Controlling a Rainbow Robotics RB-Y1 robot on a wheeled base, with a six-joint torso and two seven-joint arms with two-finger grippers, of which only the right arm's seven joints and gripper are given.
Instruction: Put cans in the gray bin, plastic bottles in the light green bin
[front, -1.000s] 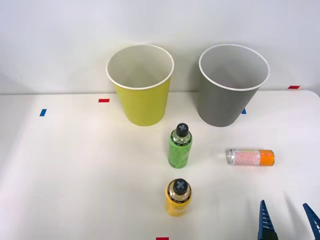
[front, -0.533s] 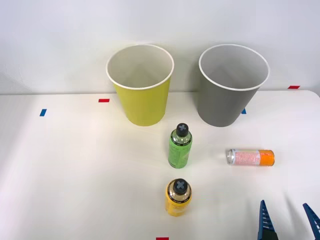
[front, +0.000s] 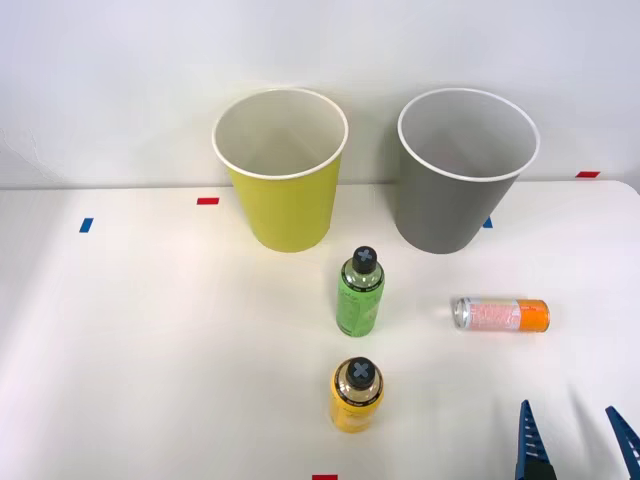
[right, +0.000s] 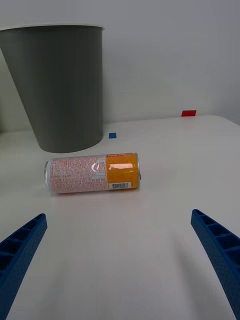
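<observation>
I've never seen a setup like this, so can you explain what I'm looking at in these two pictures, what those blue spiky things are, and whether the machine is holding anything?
This is a two-armed robot at a white table. One picture looks down from above its arms; the other comes from a camera on its right wrist. The blue ribbed pieces are the two fingers of its right gripper, spread open and holding nothing. On the table stand a light green bin and a gray bin, both empty as far as their insides show. In front of them are a green bottle and a yellow bottle, both upright, and a can lying on its side. The wrist camera faces that can, with the gray bin behind it.
</observation>
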